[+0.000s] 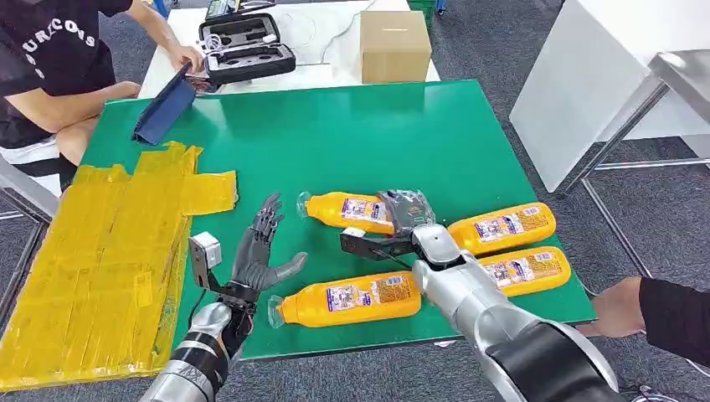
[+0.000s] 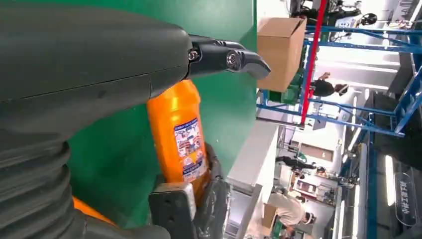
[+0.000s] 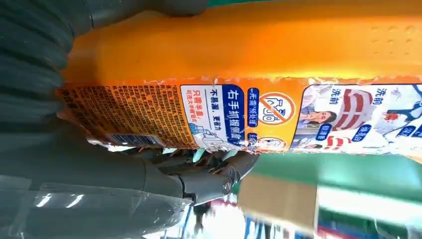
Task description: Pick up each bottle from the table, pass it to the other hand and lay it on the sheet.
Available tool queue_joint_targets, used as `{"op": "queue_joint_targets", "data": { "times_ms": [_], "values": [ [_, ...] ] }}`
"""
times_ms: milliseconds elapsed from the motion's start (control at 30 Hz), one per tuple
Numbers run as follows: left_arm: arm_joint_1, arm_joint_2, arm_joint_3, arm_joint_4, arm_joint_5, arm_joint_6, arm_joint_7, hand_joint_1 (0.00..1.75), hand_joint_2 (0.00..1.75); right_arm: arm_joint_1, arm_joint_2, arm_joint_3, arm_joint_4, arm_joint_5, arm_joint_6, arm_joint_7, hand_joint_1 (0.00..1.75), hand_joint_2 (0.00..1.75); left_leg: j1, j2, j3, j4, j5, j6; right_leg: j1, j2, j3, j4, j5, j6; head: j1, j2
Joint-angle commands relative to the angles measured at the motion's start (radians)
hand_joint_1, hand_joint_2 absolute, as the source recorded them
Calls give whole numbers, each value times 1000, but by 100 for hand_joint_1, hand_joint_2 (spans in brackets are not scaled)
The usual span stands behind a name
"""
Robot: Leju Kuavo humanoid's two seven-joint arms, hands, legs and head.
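The green-topped bench (image 1: 352, 142) carries the bottles, and the wide sheet of yellow translucent film (image 1: 100, 268), taped in overlapping strips, covers the bench's left side, presumably as the landing place for the bottles. Four orange plastic bottles with printed labels lie on their sides to the right of that sheet: one nearest the front edge (image 1: 347, 299), two side by side toward the right edge (image 1: 502, 226) (image 1: 526, 270), and one further back (image 1: 347, 210) under the right robot hand (image 1: 408, 213). That robot hand has its fingers wrapped around the bottle's body, seemingly gripping it ready for lifting. The left robot hand (image 1: 261, 251) stands between the sheet and the bottles, fingers spread and empty, probably waiting to receive the pass. In the right wrist view the label shows Chinese print, including 右手抓握 on a blue panel and 洗前; smaller text is illegible.
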Motion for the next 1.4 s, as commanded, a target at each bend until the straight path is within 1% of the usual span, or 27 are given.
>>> {"op": "queue_joint_targets", "data": {
  "times_ms": [33,100,167,267,300,367,400,467,500,533,567,633,667,700,733,767,833,867,900,967,1033,1067,1200,1233,1300,1333,1400],
  "values": [
    [-19,7,1,24,-2,5,8,0,175,-19,3,9,19,5,-79,5,175,175,0,0,3,1,-2,-1,0,-1,3,1,-2,-1,0,0],
    [-19,7,1,24,-2,5,8,0,175,-19,3,9,19,5,-79,5,175,175,0,1,4,1,-3,-1,1,-1,4,0,-2,-2,0,0],
    [-19,7,1,24,-2,5,8,0,175,-19,3,9,19,5,-79,5,175,175,0,0,2,0,-1,-1,0,-1,2,0,-1,-1,0,0],
    [-17,5,-3,13,-6,21,3,0,175,-2,9,-84,-14,-29,-273,-51,175,175,0,0,5,1,-3,-1,1,-1,5,1,-3,-2,0,0],
    [-14,5,-2,2,-6,30,2,0,175,37,2,-151,-137,-41,-289,-84,175,175,0,0,3,0,-2,-1,1,-1,3,0,-1,-1,0,0],
    [-2,9,-3,-27,-6,46,4,0,175,113,41,-355,-306,-6,-289,-205,175,175,0,1,4,1,-3,-1,0,-1,4,1,-2,-2,0,0],
    [3,12,-3,-41,-7,53,5,0,175,148,78,-455,-390,-25,-289,-288,175,175,0,1,2,0,-1,-1,0,0,1,0,-1,-1,0,0],
    [11,16,-7,-68,-10,60,9,0,175,172,128,-561,-422,-134,-289,-437,175,175,1,3,2,0,-2,-1,1,2,1,0,-1,-2,1,0],
    [15,18,-11,-86,-8,61,17,0,175,184,148,-586,-434,-222,-289,-507,175,175,1,3,4,1,-4,-2,1,2,3,1,-3,-2,0,0],
    [14,18,-12,-89,-6,59,22,0,175,189,153,-582,-434,-270,-289,-528,175,175,0,2,2,0,-2,-1,0,1,1,1,-1,-2,0,0],
    [13,18,-15,-100,0,59,34,0,175,209,150,-548,-455,-389,-270,-566,175,175,0,2,4,1,-4,-2,1,0,4,2,-3,-2,0,0],
    [7,18,-30,-121,-1,73,40,0,175,254,140,-474,-525,-528,-249,-585,175,175,1,-2,1,0,-1,-1,1,-2,2,0,-2,-2,-1,0],
    [3,17,-33,-129,5,70,50,0,175,271,140,-456,-552,-570,-239,-591,175,175,1,-3,3,0,-2,-1,1,-3,3,0,-3,-2,0,0],
    [-1,17,-41,-143,11,71,59,0,175,290,138,-432,-588,-624,-219,-598,175,175,2,-3,0,0,-1,-1,1,-3,1,0,-2,-1,0,0],
    [-4,17,-46,-151,12,74,63,0,175,299,137,-421,-605,-648,-205,-603,175,175,2,-3,2,1,-2,-1,2,-4,3,1,-3,-2,0,0],
    [-9,16,-50,-158,17,75,72,0,175,308,138,-411,-625,-683,-178,-607,175,175,1,-2,0,0,-1,-1,1,-2,1,0,-2,-1,0,0],
    [-24,19,-56,-169,43,60,97,0,175,324,132,-382,-655,-760,-74,-604,175,175,1,0,0,1,-2,-1,1,-1,1,1,-2,-2,0,0],
    [-27,19,-55,-170,44,60,99,0,175,325,133,-379,-656,-760,-73,-604,175,175,1,-1,-1,0,-1,-1,1,-2,0,1,-1,-1,0,0],
    [-35,22,-59,-171,56,47,108,0,175,330,134,-370,-663,-806,-8,-610,175,175,1,-1,1,1,-2,-1,1,-3,1,1,-2,-2,0,0],
    [-53,25,-61,-175,102,0,129,0,175,341,134,-349,-661,-841,61,-611,175,175,1,-2,1,1,-2,-1,1,-4,2,1,-3,-2,0,0],
    [-70,27,-55,-182,173,-69,160,0,175,346,142,-323,-646,-844,76,-616,175,175,1,-1,0,0,-1,-1,1,-2,0,0,-1,-2,0,0],
    [-80,27,-54,-192,195,-77,173,0,175,348,148,-309,-634,-840,78,-622,175,175,1,0,2,1,-3,-2,2,-2,3,1,-3,-2,0,0],
    [-88,26,-54,-200,218,-88,192,0,175,349,154,-300,-624,-835,71,-628,175,175,1,0,1,0,-1,-1,1,-2,1,0,-1,-1,0,0],
    [-87,27,-59,-208,252,-107,207,0,175,344,151,-291,-614,-832,73,-631,175,175,1,0,3,0,-2,-1,1,-2,3,1,-2,-2,0,0],
    [-95,36,-88,-233,285,-114,214,0,175,337,153,-276,-584,-823,61,-634,175,175,1,0,1,0,-1,-1,1,-2,1,0,-1,-1,0,0],
    [-96,38,-95,-240,296,-120,218,0,175,336,154,-274,-576,-823,62,-635,175,175,1,0,3,0,-3,-1,1,-2,3,1,-2,-2,0,0],
    [-91,43,-113,-264,307,-123,224,0,175,331,153,-266,-549,-806,35,-636,175,175,1,0,0,0,-1,-1,1,-1,0,0,-1,-1,0,0]
  ]
}}
